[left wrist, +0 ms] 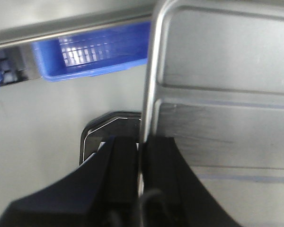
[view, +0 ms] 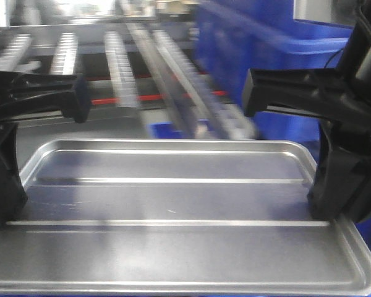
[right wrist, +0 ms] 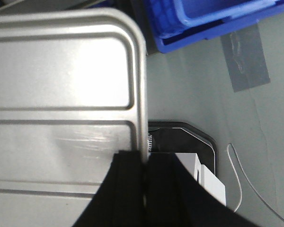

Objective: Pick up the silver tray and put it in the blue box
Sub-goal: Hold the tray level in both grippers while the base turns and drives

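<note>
Silver tray hangs between both arms, long axis L-R; left end effector and right end effector each nipped narrow on a short-side rim; blue box lies ahead, off to the right, nearer right arm; no legible labels/writing.

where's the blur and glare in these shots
Front view: the roller rails and blue box behind are streaked with blur, while the silver tray reads sharp. Left wrist view: the left gripper on the tray rim is a dark, soft mass. Right wrist view: glare whitens the tray base, and the right gripper is near-black, without detail.
</note>
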### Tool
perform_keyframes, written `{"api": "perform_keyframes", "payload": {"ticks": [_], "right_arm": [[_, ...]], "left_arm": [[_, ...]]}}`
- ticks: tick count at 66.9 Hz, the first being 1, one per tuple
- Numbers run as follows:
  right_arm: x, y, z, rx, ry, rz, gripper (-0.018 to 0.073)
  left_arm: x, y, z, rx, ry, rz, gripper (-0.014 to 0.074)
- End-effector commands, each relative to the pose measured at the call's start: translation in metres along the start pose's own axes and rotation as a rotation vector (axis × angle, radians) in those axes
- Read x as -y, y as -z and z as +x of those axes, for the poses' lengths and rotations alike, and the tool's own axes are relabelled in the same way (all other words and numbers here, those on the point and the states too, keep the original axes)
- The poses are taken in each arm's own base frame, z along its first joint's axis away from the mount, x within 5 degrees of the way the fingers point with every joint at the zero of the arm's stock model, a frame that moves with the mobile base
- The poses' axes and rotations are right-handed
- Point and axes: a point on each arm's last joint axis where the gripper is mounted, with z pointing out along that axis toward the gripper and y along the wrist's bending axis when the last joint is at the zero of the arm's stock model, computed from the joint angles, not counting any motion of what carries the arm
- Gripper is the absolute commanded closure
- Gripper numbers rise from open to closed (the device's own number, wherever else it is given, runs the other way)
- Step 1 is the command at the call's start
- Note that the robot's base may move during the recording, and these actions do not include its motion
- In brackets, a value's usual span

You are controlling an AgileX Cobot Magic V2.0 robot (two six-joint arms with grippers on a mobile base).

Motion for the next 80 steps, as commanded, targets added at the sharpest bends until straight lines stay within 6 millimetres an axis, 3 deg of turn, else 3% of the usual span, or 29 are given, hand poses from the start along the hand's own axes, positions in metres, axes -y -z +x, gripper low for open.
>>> {"api": "perform_keyframes", "payload": {"ticks": [1,80], "right_arm": [[0.0032,0.0116,-0.0062,0.05,0.023,0.011,0.051],[0.0032,0.0116,-0.0062,0.05,0.023,0.011,0.051]], "left_arm": [[-0.0025,0.014,-0.0044,0.043,-0.002,-0.003,0.0605],[-0.0028,0.014,-0.0042,0.041,-0.001,-0.006,0.0605]]}}
